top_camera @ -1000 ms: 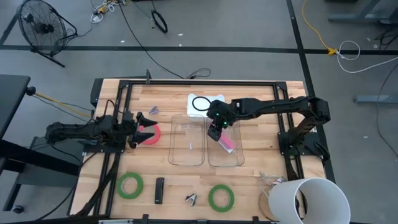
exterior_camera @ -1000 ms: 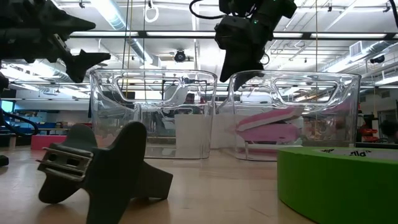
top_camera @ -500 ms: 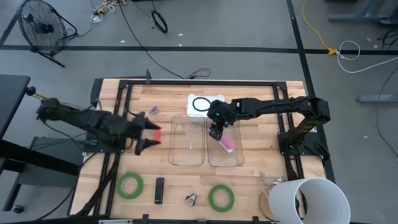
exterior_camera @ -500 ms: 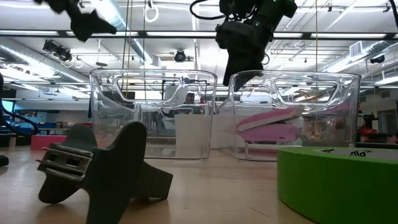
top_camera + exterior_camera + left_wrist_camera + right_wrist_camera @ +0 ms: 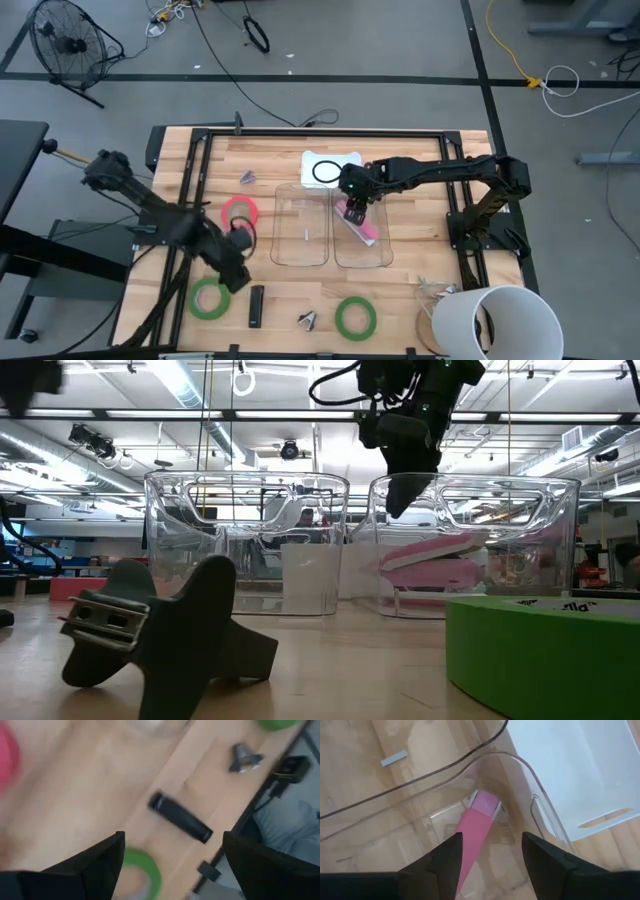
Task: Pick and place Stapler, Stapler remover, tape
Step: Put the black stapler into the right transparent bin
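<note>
While the wooden bench (image 5: 410,280) carries everything, the biggest things on it are two clear bins side by side at its middle: the left bin (image 5: 302,225) and the right bin (image 5: 362,240). A pink stapler (image 5: 362,228) lies inside the right bin, slanted across its floor. The right gripper (image 5: 352,208) hangs over that bin's far end, just above the stapler; its fingers (image 5: 445,865) are spread apart and hold nothing. The left gripper (image 5: 236,270) hovers over the bench's near left part, between a pink tape roll (image 5: 239,212) and a green tape roll (image 5: 210,298); its fingers (image 5: 95,865) are wide apart and empty. A second green tape roll (image 5: 355,317) lies near the front edge. A black stapler (image 5: 256,305) lies just right of the first green roll. A small dark staple remover (image 5: 307,319) sits between the black stapler and the second green roll.
</note>
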Tool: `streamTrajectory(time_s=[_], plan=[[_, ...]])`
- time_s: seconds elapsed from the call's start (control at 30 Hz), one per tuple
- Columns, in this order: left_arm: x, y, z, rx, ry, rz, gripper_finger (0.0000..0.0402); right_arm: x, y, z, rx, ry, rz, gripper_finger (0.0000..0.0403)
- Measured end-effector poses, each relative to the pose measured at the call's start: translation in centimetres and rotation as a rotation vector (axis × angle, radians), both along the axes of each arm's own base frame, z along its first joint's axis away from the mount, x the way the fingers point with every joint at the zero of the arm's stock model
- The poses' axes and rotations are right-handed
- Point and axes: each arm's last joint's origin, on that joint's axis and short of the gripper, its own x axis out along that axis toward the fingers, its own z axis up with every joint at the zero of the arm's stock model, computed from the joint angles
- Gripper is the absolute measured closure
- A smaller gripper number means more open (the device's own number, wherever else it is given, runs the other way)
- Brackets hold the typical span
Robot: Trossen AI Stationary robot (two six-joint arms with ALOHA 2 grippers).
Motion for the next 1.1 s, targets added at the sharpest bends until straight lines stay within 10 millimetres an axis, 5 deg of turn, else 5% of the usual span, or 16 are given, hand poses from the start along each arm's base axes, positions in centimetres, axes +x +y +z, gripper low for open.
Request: streamTrajectory(time_s=[0.33,0.63,1.1], plan=[[1.5,-4.4,-4.1,-0.124,0.22,0.45,0.0062,-0.3,0.3,-0.1,-0.007,0.036,0.041,0.02],[4.0,-6.8,-6.9,-0.234,0.213,0.566,0.0062,-0.3,0.3,-0.1,-0.023,0.048,0.084,0.02],[6.0,-8.3,-12.5,-0.174,0.321,0.622,0.0062,-0.3,0.3,-0.1,-0.044,0.053,0.139,0.02]])
